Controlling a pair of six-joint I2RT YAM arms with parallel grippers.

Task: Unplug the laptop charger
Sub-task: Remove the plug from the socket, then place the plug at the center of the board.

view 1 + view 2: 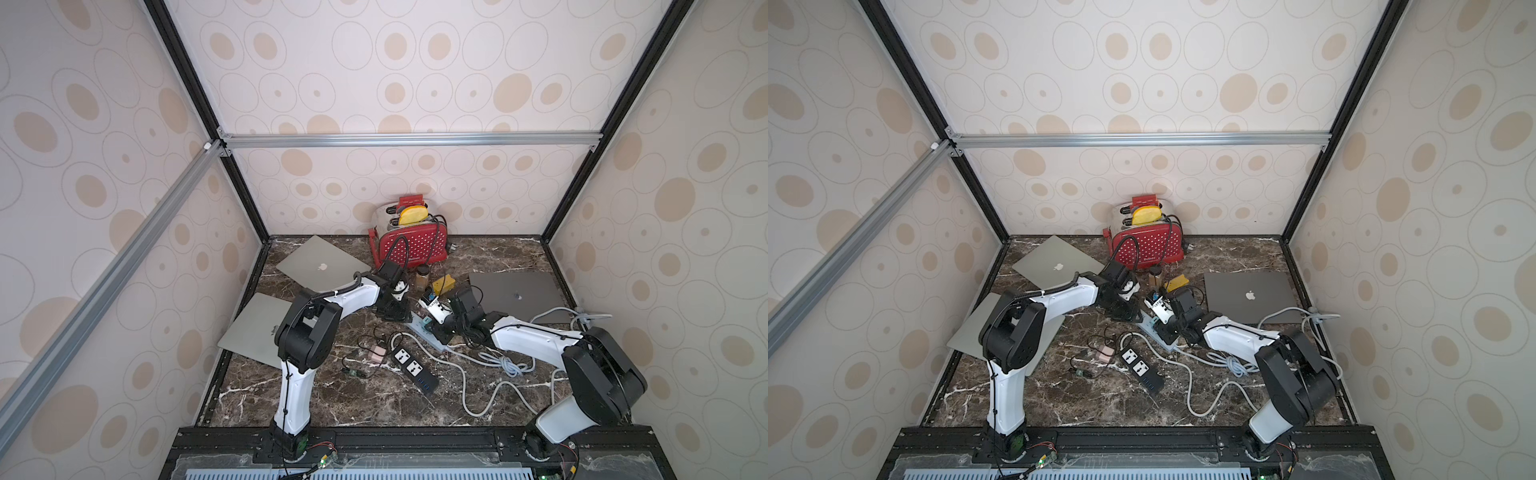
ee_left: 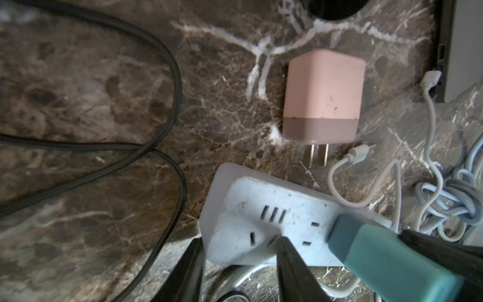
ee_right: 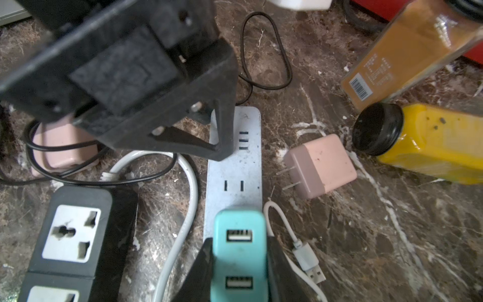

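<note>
The laptop charger is a teal block with two USB ports, plugged upright into a white power strip at mid-table; both top views show it. My right gripper is shut on its two sides. My left gripper stands over the strip's free end with its jaws apart. One fingertip rests on the strip's top face by a socket slot, and the other finger sits just past the strip's end. In a top view the two grippers are close together.
A loose pink adapter lies beside the strip, another sits among black cords. A black power strip, white cables, a yellow bottle, a spice jar, a red toaster and three closed laptops surround the arms.
</note>
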